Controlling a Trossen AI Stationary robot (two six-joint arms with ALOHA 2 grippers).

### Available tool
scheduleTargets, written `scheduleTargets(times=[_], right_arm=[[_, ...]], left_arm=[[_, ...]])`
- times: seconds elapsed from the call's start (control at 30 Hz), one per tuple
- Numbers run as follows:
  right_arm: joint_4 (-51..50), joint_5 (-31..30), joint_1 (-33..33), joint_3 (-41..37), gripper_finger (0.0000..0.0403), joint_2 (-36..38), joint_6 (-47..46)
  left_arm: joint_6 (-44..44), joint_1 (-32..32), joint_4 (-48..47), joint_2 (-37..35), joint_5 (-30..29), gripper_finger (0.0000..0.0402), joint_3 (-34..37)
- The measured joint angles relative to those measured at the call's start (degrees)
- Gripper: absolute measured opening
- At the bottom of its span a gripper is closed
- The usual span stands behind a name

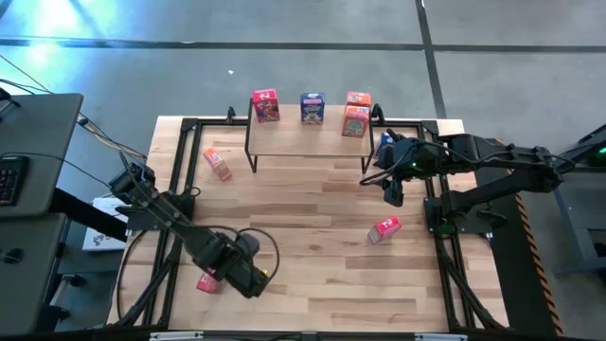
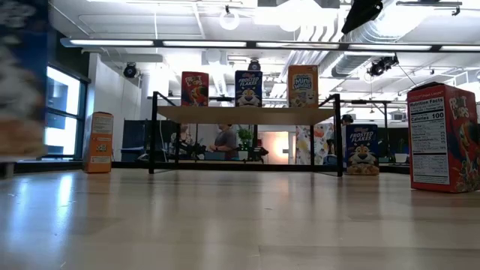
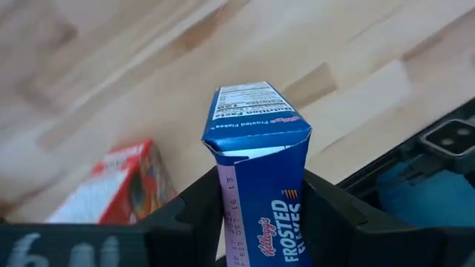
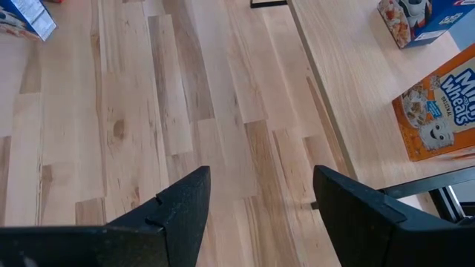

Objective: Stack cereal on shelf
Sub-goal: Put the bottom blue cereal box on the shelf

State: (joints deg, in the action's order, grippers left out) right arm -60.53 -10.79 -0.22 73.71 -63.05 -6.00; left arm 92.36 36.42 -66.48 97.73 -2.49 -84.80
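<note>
- Wooden tabletop (image 1: pixel 312 256) sits on a black frame over a grey floor; the low view looks through to a lit room behind.
- Shelf (image 1: pixel 308 140) stands at the far edge of the table. Four boxes are upright on its plank: a red box (image 1: pixel 266 105), a blue Frosted Flakes box (image 1: pixel 312 107), an orange Mini-Wheats box (image 1: pixel 356 116) and another orange box.
- Loose stock on the table: an orange box (image 1: pixel 217 162) standing left of the shelf, a pink-red box (image 1: pixel 383 229) towards the right side, and another red box (image 3: pixel 122 185) just beside the left gripper. A further blue box shows beside the shelf's right leg in the low view.
- Left gripper (image 1: pixel 237 265) is at the near-left corner, its fingers (image 3: pixel 185 215) pinching a blue cereal box (image 3: pixel 256 193) by its narrow sides — the box stands on end between them.
- Right gripper (image 4: pixel 260 204) hovers off the shelf's right end, spread wide and holding nothing.
- Step in hand, as judged: lift the pinched box and carry it to the shelf.
- Recommendations: raise it straight up first, clear of the neighbouring red box; keep it upright in transit; approach above plank height; set it down in a free gap or squarely atop a like box — release only once it rests flat.
- Risk: the light carton may twist in so narrow a pinch.
</note>
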Motion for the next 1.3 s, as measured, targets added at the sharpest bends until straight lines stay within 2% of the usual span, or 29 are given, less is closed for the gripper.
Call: scheduleTargets(times=[0.77, 1.3], right_arm=[[-0.04, 0.00, 0.01, 0.00, 0.0232, 0.00, -1.09], [0.00, 0.00, 0.00, 0.00, 0.0232, 0.00, 1.92]], left_arm=[[-47.89, -22.59, -0.53, -0.22, -1.41, 0.0140, -6.60], [-71.94, -34.22, -0.57, -0.22, -1.39, 0.0140, -11.10]])
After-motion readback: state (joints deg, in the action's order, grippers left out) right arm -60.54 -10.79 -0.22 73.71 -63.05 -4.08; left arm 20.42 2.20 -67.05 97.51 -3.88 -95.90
